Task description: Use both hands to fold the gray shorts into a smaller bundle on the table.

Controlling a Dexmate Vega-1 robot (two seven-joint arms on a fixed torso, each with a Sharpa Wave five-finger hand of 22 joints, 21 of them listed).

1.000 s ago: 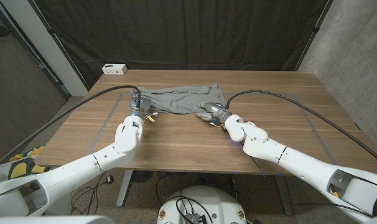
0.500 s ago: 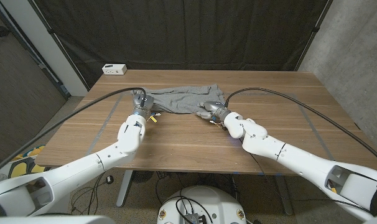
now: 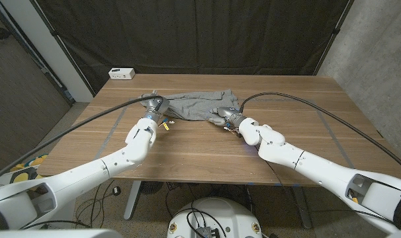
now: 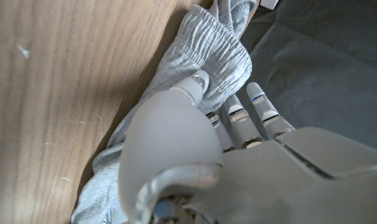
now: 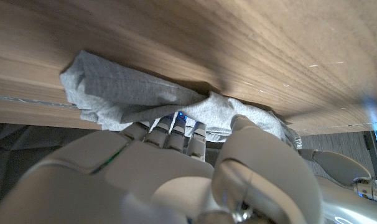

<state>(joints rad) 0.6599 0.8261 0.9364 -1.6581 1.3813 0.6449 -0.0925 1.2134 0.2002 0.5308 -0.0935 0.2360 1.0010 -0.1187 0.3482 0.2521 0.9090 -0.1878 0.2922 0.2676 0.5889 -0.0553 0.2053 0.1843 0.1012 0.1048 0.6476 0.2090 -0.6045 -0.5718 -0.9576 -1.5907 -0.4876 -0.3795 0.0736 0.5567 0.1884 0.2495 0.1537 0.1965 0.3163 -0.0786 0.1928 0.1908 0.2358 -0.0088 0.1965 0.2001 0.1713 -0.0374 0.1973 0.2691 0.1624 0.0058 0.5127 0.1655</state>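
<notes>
A small white box (image 3: pixel 122 73) sits at the far left corner of the wooden table (image 3: pixel 306 99), well apart from everything else. The left hand (image 3: pixel 155 108) is at the left end of the gray shorts (image 3: pixel 197 106), which lie bunched across the far middle of the table between the two hands. In the left wrist view the left hand (image 4: pixel 238 155) grips the elastic waistband of the shorts (image 4: pixel 201 56): the thumb presses on top of the gathered cloth and the fingers (image 4: pixel 263 106) are curled under it, so the fabric is pinched between them. From that grip the cloth trails along the wood in a crumpled band.

The shorts are rumpled rather than spread flat, with folds running along their length and the far edge lying toward the dark curtain (image 3: pixel 200 33) behind the table.

At the right end of the shorts is the right hand (image 3: pixel 225 116), touching the near edge of the cloth. In the right wrist view the right hand (image 5: pixel 176 168) holds a fold of the shorts (image 5: pixel 132 93), thumb on one side and fingers (image 5: pixel 170 127) tucked beneath, with the gray fabric draped over the fingertips and lying against the table. A black cable runs along each arm.
</notes>
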